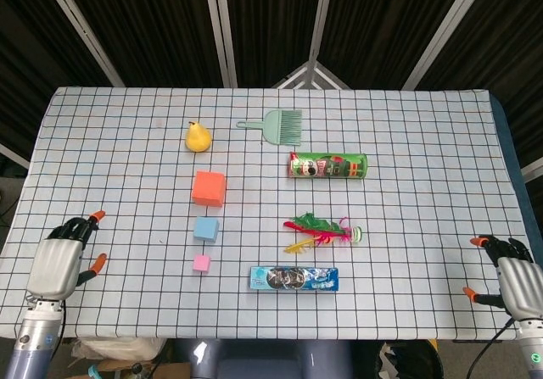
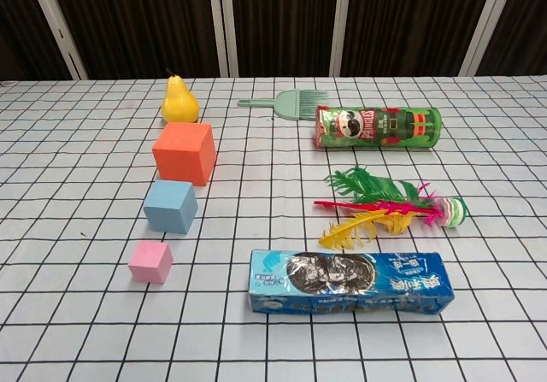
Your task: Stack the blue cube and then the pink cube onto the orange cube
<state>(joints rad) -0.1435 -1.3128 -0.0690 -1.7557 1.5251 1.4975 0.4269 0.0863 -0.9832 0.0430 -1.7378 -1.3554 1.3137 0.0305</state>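
Observation:
Three cubes stand in a line on the checked table, apart from each other. The large orange cube (image 1: 209, 188) (image 2: 184, 152) is farthest back, the blue cube (image 1: 206, 228) (image 2: 170, 206) is in the middle, and the small pink cube (image 1: 201, 263) (image 2: 150, 261) is nearest. My left hand (image 1: 58, 260) hovers at the table's front left corner, empty, fingers spread, well left of the cubes. At the front right corner my right hand (image 1: 512, 275) holds nothing, its fingers apart. Neither hand shows in the chest view.
A yellow pear (image 1: 198, 136) sits behind the orange cube. A green brush (image 1: 277, 125), a green crisp can (image 1: 328, 165), a feather toy (image 1: 322, 230) and a blue biscuit pack (image 1: 293, 278) lie right of the cubes.

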